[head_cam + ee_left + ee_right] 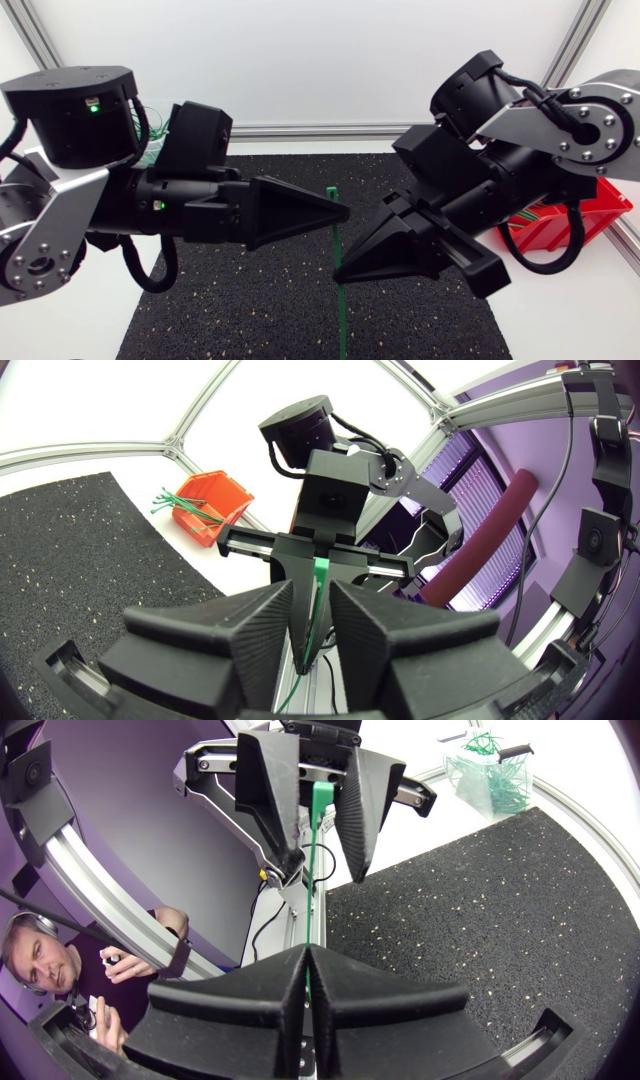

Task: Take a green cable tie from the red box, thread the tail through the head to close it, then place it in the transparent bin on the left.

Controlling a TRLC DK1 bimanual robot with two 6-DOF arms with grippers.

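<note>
A green cable tie [338, 240] hangs upright over the black mat, between my two grippers. My right gripper [340, 272] is shut on its strap, as the right wrist view shows [308, 952]. My left gripper [343, 212] sits just above, near the tie's top end. In the right wrist view the left gripper [320, 870] stands open, the tie [318, 830] running between its fingers with a gap on both sides. The red box [560, 225] with more ties lies behind my right arm. The transparent bin [490, 780] holds several green ties.
The black speckled mat [250, 310] covers the table's middle under both grippers. White table surface borders it left and right. In the left wrist view the red box [212, 508] sits off the mat's far corner.
</note>
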